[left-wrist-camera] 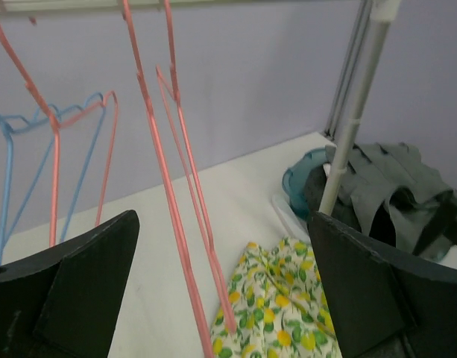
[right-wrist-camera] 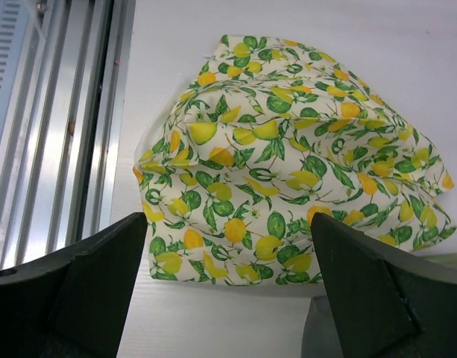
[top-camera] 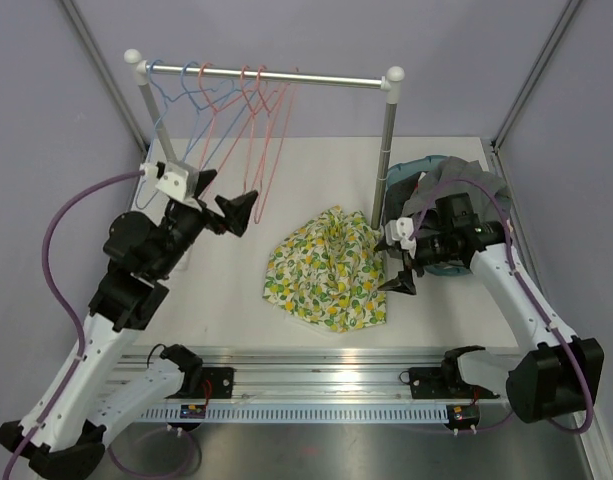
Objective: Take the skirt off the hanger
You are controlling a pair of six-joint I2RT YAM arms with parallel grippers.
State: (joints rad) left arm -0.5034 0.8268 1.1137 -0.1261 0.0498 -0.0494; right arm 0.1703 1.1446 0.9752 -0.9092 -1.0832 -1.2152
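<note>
The lemon-print skirt (top-camera: 326,270) lies crumpled on the white table, off any hanger; it also shows in the right wrist view (right-wrist-camera: 288,156) and the left wrist view (left-wrist-camera: 288,306). Several bare pink hangers (top-camera: 261,130) and blue hangers (top-camera: 181,100) hang on the rail (top-camera: 276,77). My left gripper (top-camera: 231,210) is open and empty, raised beside the lower end of a pink hanger (left-wrist-camera: 187,224). My right gripper (top-camera: 401,262) is open and empty, just right of the skirt.
The rack's right post (top-camera: 386,170) stands between the skirt and a teal basket (top-camera: 426,170) holding grey clothes (top-camera: 466,185). An aluminium rail (top-camera: 326,380) runs along the table's near edge. Walls enclose the back and sides.
</note>
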